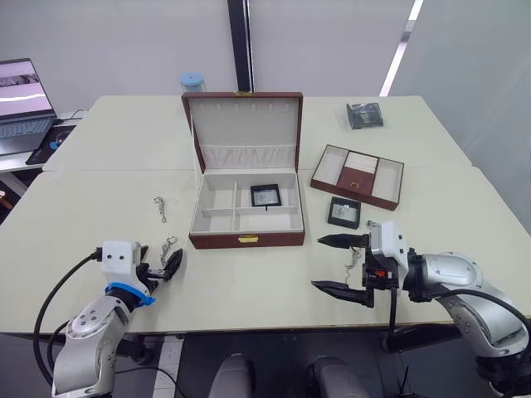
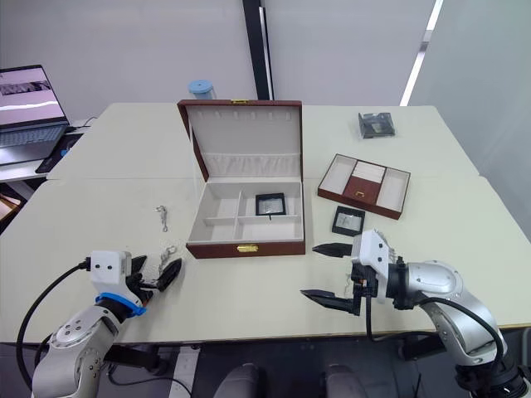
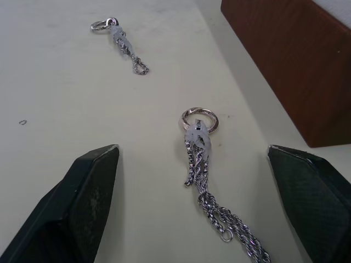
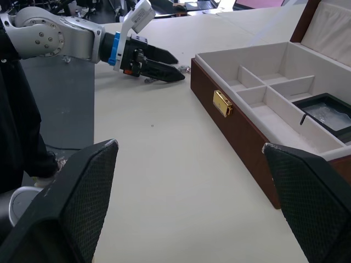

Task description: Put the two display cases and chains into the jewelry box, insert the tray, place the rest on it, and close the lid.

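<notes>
The left gripper [image 3: 192, 181] hangs wide open around a chain [image 3: 198, 143] lying on the table [image 1: 249, 282], beside the jewelry box [image 1: 246, 240]. The right gripper [image 1: 338, 265] is spread open too, near a display case [image 1: 344, 212]; another display case [image 1: 265, 195] sits inside the box.

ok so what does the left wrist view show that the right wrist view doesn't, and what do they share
Left wrist view alone: a near chain lying between the open left gripper's fingertips, and a second chain farther off on the table.

Right wrist view alone: the open jewelry box's cream compartments, its gold clasp, one display case inside, and the left gripper seen from across the table.

Both: the box's brown wall, the table, and open black fingers.
</notes>
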Robot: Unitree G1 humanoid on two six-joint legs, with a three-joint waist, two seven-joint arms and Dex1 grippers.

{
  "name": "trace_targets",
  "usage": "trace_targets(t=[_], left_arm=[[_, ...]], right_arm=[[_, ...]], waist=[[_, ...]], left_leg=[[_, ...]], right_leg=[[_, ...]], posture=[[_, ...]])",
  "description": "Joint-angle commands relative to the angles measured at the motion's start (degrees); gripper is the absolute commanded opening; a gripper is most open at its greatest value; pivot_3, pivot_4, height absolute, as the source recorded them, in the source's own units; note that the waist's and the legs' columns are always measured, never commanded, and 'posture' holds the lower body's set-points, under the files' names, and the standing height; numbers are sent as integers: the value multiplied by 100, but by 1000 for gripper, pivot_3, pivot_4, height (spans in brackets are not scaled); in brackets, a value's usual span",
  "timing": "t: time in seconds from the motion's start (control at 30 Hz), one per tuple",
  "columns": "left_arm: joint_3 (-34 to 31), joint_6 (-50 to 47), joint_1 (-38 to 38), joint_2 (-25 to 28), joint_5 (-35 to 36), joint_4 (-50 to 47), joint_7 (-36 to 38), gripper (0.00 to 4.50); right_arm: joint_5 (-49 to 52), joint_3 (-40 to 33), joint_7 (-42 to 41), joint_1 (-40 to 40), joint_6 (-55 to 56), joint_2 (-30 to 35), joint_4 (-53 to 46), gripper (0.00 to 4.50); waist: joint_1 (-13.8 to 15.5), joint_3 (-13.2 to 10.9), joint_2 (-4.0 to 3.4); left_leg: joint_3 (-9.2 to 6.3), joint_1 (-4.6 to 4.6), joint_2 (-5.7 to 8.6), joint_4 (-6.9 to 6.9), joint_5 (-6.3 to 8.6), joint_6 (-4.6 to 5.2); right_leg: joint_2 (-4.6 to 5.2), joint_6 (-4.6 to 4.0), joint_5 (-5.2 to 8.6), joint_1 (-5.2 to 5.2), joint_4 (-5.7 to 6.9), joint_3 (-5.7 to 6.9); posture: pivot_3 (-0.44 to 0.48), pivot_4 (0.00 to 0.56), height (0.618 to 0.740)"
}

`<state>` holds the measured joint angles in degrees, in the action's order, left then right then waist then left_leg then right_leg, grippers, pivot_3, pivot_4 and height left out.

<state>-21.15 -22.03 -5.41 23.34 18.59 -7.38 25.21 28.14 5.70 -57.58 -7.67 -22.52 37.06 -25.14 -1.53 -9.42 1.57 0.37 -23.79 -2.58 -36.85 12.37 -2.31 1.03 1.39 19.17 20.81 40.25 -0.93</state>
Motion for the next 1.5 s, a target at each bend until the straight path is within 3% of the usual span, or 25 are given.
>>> trace_targets(t=[0.03,0.27,0.37,0.4,0.67,1.0,1.17,1.5], left_arm=[[129,-91,-100,-44,14,143,8,3028],[196,10,-140,-41,-45,238,-6,941],[203,46,-143,-40,-36,260,2,136],[204,57,-148,-40,-32,262,5,60],[146,210,-202,-33,39,171,31,60],[-147,-596,-225,267,901,-1065,182,60],[-142,-1066,468,551,1175,-1302,14,60],[213,-1662,1743,463,1494,-1571,-318,60]], right_arm=[[8,-62,-93,31,204,12,-24,4500],[-8,-48,-147,103,302,11,40,4500],[-10,-41,-150,99,316,6,49,4500],[-12,-40,-148,100,320,1,50,4500],[-22,-35,-142,101,372,-45,111,4500],[43,-176,-31,-44,443,-176,325,4500],[33,-181,100,-195,407,-212,315,4500],[0,-258,482,-334,401,-390,441,4500]], waist=[[0,0,0],[5,3,-6],[7,3,-7],[8,4,-7],[9,4,-7],[4,-8,5],[9,-10,8],[-5,-29,28]], left_leg=[[0,0,1,0,0,0],[-13,21,3,3,3,-2],[-12,40,3,8,7,-6],[-12,42,3,10,7,-6],[-9,43,3,12,8,-8],[-12,41,-1,15,9,-9],[-13,41,0,17,9,-9],[-11,38,-3,20,11,-13]], right_leg=[[0,0,0,-1,-1,0],[3,0,0,-39,-27,13],[4,1,0,-58,-33,12],[4,1,0,-59,-33,11],[5,1,0,-60,-35,9],[4,1,0,-57,-37,12],[3,1,0,-57,-38,12],[-2,2,0,-55,-48,9]], posture=[[0,150,740],[0,150,740],[0,150,740],[0,150,740],[0,150,740],[0,150,740],[0,150,740],[0,150,740]])
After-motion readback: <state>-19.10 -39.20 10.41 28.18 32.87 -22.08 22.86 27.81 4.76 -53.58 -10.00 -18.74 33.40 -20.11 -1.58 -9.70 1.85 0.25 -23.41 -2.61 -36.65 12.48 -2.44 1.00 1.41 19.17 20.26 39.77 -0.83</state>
